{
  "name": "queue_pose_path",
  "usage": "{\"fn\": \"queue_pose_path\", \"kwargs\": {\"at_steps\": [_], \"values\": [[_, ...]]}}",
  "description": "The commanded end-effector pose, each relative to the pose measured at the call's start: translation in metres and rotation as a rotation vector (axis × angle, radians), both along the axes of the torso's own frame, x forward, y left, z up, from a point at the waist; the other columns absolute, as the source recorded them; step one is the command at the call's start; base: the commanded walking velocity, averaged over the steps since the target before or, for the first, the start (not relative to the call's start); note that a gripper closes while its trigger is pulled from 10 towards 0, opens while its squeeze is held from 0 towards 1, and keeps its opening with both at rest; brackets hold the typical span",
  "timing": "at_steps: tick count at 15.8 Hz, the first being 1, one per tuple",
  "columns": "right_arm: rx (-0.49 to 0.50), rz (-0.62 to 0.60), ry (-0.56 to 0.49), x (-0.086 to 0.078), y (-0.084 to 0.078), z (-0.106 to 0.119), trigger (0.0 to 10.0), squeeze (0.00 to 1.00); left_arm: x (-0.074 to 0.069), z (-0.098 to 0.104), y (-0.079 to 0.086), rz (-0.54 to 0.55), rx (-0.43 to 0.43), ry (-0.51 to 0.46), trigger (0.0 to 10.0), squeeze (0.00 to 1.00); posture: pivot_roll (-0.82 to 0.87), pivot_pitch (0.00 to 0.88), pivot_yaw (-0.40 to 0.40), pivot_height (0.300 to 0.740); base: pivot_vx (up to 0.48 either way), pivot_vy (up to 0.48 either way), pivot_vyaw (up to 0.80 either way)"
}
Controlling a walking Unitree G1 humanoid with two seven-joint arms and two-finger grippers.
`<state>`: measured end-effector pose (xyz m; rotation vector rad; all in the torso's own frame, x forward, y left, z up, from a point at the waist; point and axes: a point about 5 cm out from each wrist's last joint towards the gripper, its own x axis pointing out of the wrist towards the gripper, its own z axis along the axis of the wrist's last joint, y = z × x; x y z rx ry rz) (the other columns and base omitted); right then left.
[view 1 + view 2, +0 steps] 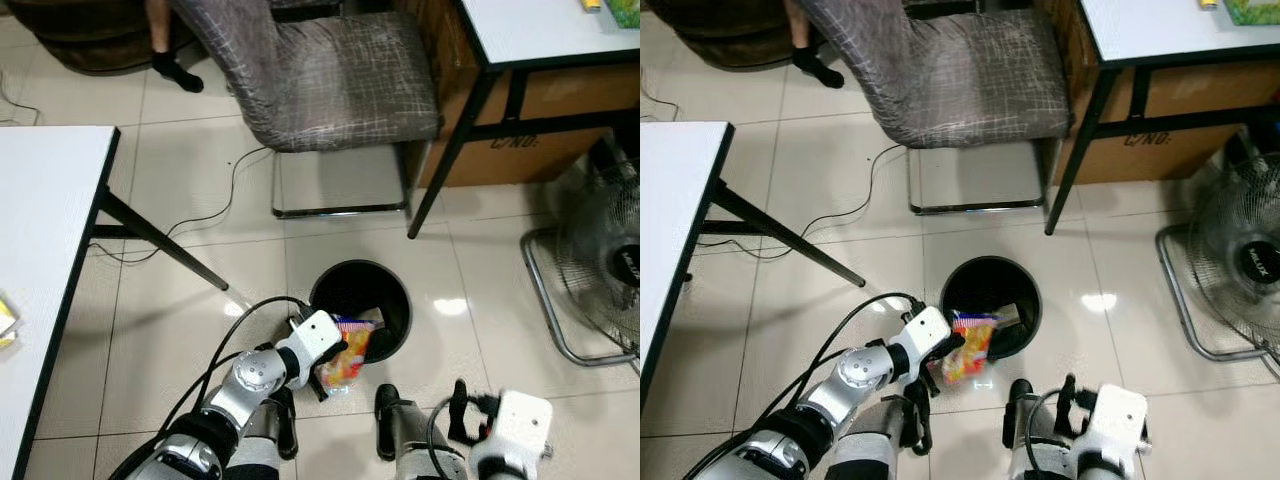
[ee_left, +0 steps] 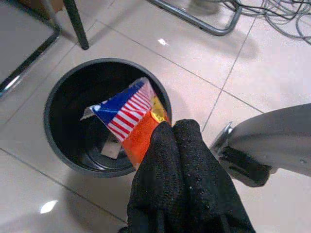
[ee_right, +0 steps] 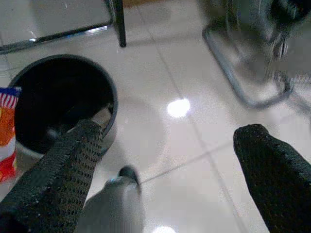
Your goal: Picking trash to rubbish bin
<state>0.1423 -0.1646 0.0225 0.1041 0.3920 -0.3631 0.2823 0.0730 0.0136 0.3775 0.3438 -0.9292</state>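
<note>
The left claw (image 1: 345,352) holds a colourful snack wrapper (image 1: 345,362) over the near rim of the black bin (image 1: 360,308) on the tiled floor (image 1: 200,330).

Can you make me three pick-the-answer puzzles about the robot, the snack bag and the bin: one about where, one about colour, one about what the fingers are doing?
1. Where is the snack bag?
A. Flat on the white table
B. Over the near rim of the bin, held by the left gripper
C. On the chair seat

2. What colour is the bin?
A. Black
B. Yellow
C. White

3. How are the right gripper's fingers?
A. Shut on a bag
B. Shut on nothing
C. Spread apart, holding nothing

Answers:
1 B: the left wrist view shows the black fingers pinching the bag's orange end while its striped end hangs over the bin's opening.
2 A: its rim and its inside are black against the pale floor tiles.
3 C: the right wrist view shows bare floor in the wide gap between the two fingers.
</note>
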Motion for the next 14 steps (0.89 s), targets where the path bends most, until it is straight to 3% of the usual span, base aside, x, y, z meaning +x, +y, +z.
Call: {"fn": "queue_pose_path", "kwargs": {"at_steps": [1, 3, 11, 14], "values": [[0.141, -0.05, 0.007, 0.0, 0.023, 0.0, 10.0, 1.0, -0.009, -0.011, 0.002, -0.006, 0.027, 0.038, 10.0, 0.0, -0.07, 0.356, 0.096, 0.74, 0.0, 0.0, 0.0], [0.208, -0.039, -0.011, -0.003, 0.03, 0.012, 10.0, 1.0, -0.012, -0.014, -0.004, -0.033, 0.033, 0.04, 10.0, 0.0, -0.08, 0.362, 0.099, 0.74, 0.0, 0.0, 0.0], [0.287, 0.044, -0.019, -0.007, 0.046, 0.027, 10.0, 1.0, -0.024, -0.019, -0.026, -0.087, 0.015, 0.043, 10.0, 0.0, -0.09, 0.383, 0.1, 0.74, 0.0, 0.0, 0.0], [0.284, 0.077, -0.022, -0.006, 0.051, 0.029, 10.0, 1.0, -0.016, -0.014, -0.025, -0.028, -0.014, 0.036, 10.0, 0.0, -0.09, 0.38, 0.097, 0.74, 0.0, 0.0, 0.0]]}}
